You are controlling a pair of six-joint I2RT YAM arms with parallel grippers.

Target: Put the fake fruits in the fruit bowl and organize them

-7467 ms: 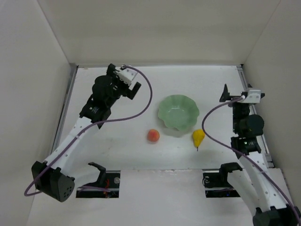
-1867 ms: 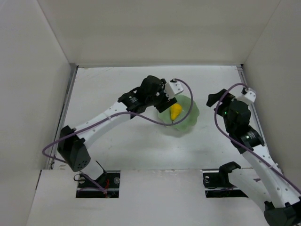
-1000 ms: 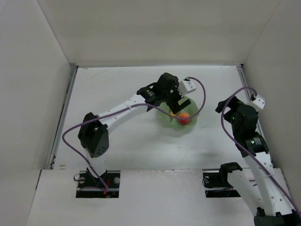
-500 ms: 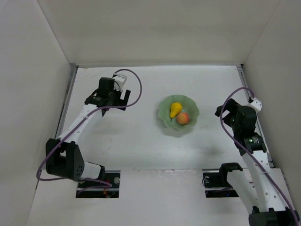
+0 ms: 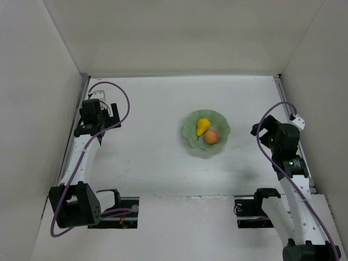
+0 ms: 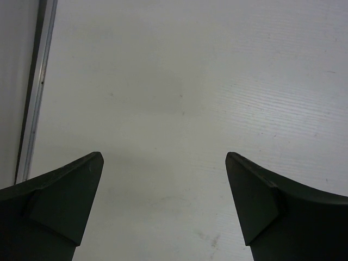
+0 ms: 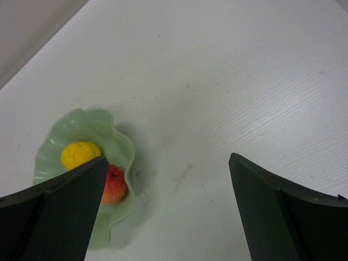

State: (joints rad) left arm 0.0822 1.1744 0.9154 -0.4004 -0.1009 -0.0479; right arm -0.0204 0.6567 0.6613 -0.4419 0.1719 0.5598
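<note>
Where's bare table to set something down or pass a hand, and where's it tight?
Widest bare patch: between the open left gripper and the pale green scalloped bowl. Also bare: bowl to back wall, bowl to arm bases. Narrower: bowl to open right gripper. Crowded: the bowl, holding yellow plastic pear and orange-red peach.

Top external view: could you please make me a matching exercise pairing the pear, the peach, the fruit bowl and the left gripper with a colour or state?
Things:
1. pear
2. peach
3. fruit bowl
4. left gripper

Colour or state:
A. pale green, scalloped rim
B. open and empty
C. yellow
D. orange-red

Pairs: 1-C, 2-D, 3-A, 4-B
</note>
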